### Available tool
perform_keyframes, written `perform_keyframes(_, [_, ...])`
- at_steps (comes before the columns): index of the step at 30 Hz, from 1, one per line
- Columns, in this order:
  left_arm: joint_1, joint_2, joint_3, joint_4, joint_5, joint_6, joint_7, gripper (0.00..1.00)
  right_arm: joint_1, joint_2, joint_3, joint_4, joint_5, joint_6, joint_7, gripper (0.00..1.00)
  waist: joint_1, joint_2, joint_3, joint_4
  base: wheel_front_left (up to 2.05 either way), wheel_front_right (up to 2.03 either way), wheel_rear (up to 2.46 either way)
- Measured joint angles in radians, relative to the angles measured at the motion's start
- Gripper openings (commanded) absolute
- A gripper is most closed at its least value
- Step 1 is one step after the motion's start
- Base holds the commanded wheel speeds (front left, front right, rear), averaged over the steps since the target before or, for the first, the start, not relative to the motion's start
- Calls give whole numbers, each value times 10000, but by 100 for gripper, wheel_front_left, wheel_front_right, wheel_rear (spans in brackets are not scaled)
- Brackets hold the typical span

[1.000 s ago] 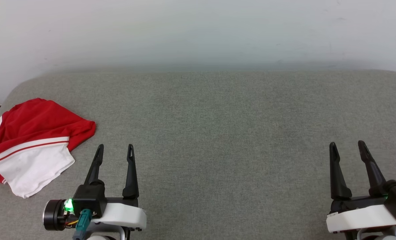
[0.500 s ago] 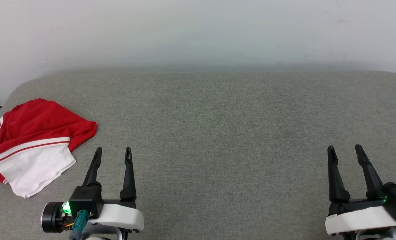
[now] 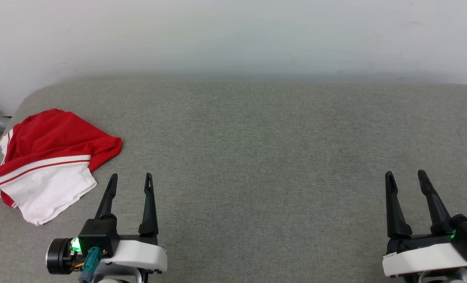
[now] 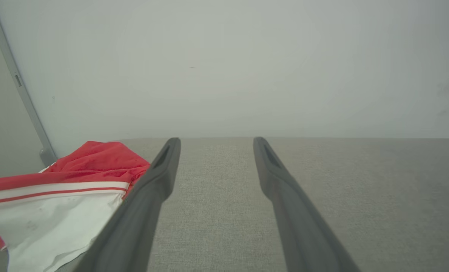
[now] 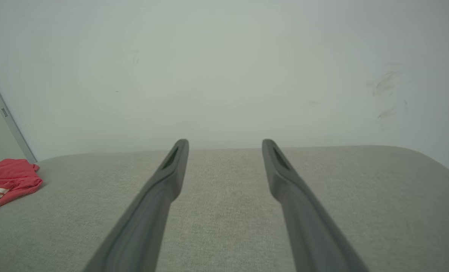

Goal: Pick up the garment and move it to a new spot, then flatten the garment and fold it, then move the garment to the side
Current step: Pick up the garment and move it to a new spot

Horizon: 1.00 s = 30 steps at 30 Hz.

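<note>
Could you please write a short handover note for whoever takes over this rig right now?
Left hand: open, empty, over the grey cushioned surface, just right of the red jersey, not touching it.
Right hand: open, empty, far across at the surface's right side.
Jersey: a bunched heap at the surface's left edge, with white fabric and striped trim on top.
Done: nothing evident; it lies neither flat nor neatly folded.
Left: pick it up, move it to a new spot, flatten, fold, set aside. The nearer hand looks best placed to start.
</note>
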Motion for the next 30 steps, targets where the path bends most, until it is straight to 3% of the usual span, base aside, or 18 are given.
perform_keyframes(15, [-84,0,27,29,-165,173,0,100,-68,0,230,-100,-462,0,0,100,0,0,225,1287,0,0,0])
perform_keyframes(30, [-110,-2,148,107,-571,349,-2,100,-75,0,497,-188,-934,0,0,100,0,0,378,3350,0,0,0])
